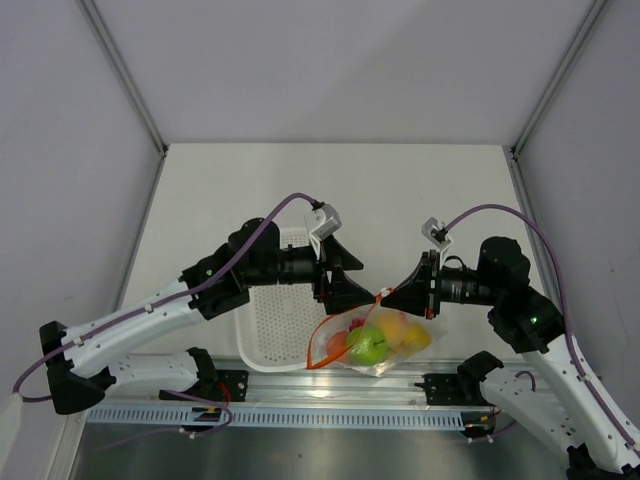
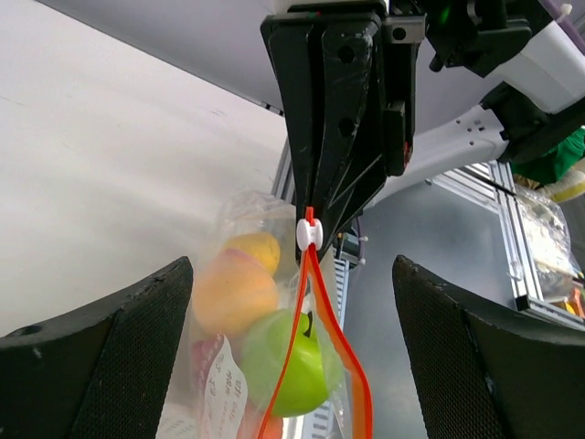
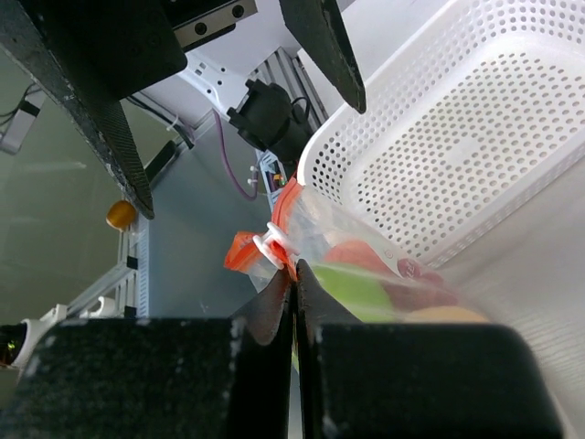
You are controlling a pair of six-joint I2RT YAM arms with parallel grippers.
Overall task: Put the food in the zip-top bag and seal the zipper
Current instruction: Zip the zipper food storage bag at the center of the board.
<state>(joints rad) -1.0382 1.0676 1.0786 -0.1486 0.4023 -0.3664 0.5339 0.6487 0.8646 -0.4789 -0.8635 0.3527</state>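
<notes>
The right gripper (image 3: pixel 294 289) has its 2 fingers pressed flat together on the top corner of the clear, thin plastic zip-top bag (image 1: pixel 372 342), pinching it at the thin red-orange zipper strip (image 2: pixel 311 258) just above a small white plastic slider (image 2: pixel 309 234). The bag hangs from that grip, bulging with toy fruit: a round green apple (image 2: pixel 292 362), a pink-orange peach (image 2: pixel 234 294), a smaller yellow fruit (image 2: pixel 258 247) behind it and something dark red (image 2: pixel 207 353) low at the side. Below the slider the 2 halves of the strip part and curve away from each other. From above, the bag sits near the table's near edge, just beside the near right corner of the white perforated plastic basket (image 1: pixel 272 318); whether its bottom rests on the table I cannot tell. The left gripper (image 1: pixel 360 285) faces the right one across the bag's top, its 2 black fingers (image 2: pixel 137 338) spread wide apart, touching nothing.
</notes>
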